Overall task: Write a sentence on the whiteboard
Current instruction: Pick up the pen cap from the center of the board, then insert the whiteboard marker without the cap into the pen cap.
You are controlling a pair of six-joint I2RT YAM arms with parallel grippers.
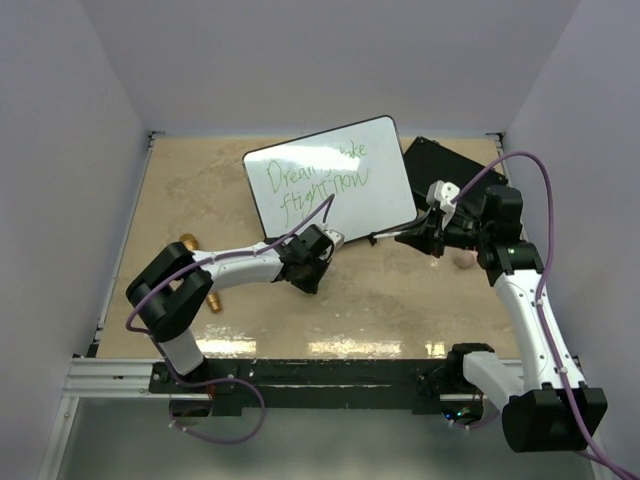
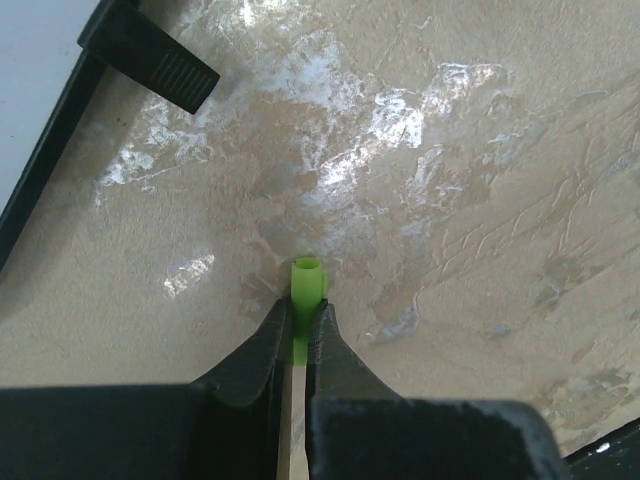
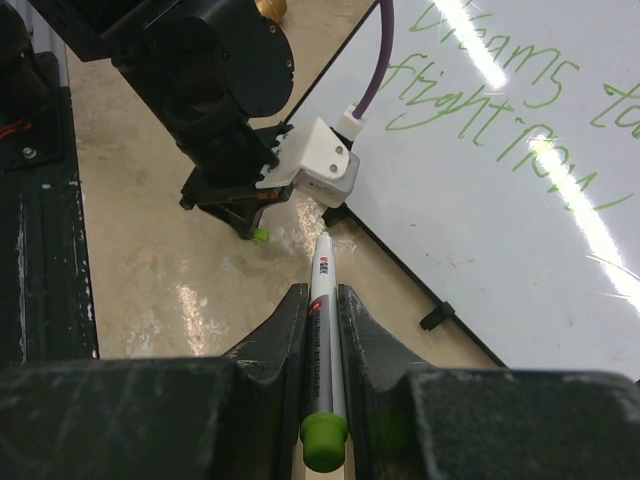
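The whiteboard [image 1: 330, 175] lies tilted at the back middle of the table, with green handwriting on it; its glossy face also fills the upper right of the right wrist view [image 3: 500, 200]. My right gripper [image 1: 410, 240] is shut on a white marker [image 3: 322, 270] with a green end, its tip pointing at the board's near corner. My left gripper [image 1: 305, 280] points down at the table just in front of the board. It is shut on a small green cap [image 2: 306, 275], which pokes out past the fingertips. The cap [image 3: 260, 234] also shows under the left gripper [image 3: 255, 225] in the right wrist view.
A flat black board [image 1: 450, 165] lies behind the whiteboard at the right. Two small brass pieces [image 1: 187, 241] [image 1: 212, 303] sit at the left near my left arm. A small pinkish object [image 1: 463, 260] rests beside the right wrist. One black whiteboard foot [image 2: 150, 55] is close by.
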